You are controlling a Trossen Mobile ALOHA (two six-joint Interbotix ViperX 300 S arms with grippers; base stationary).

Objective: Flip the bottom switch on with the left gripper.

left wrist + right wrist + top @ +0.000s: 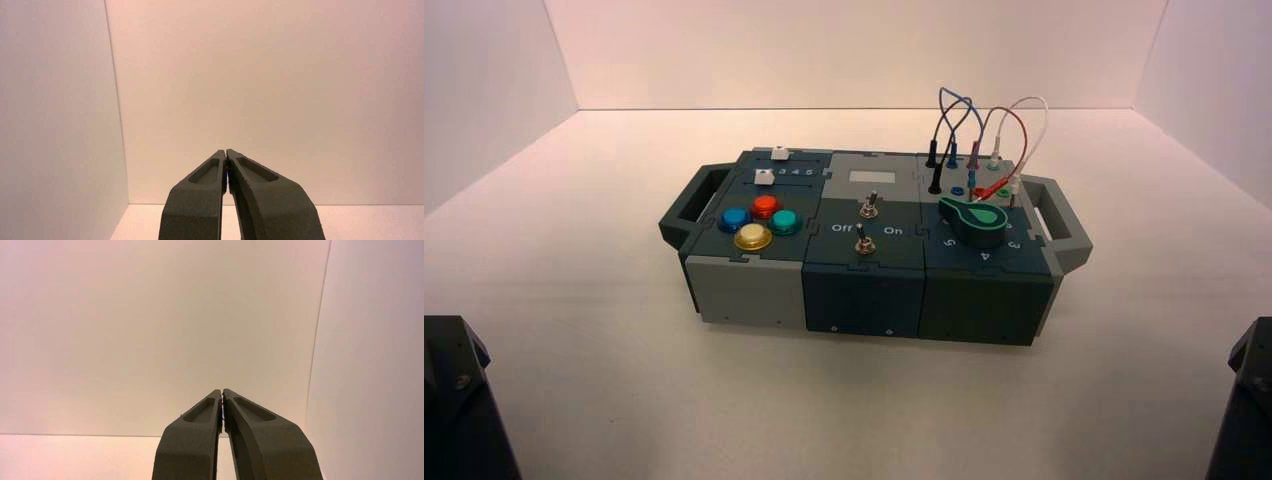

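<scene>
The bottom switch (864, 241) sits near the front edge of the box's middle section, to the right of and farther out than the left gripper (225, 151), well apart from it. That gripper's fingertips are together, seemingly holding nothing. Open table (624, 400) lies between the arm at the near left and the box's near edge. The right gripper (222, 391) is parked at the near right.

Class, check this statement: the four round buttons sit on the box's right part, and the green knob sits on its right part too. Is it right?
Not quite: the high view shows the four round buttons on the box's left part. The green knob is on the right part.
</scene>
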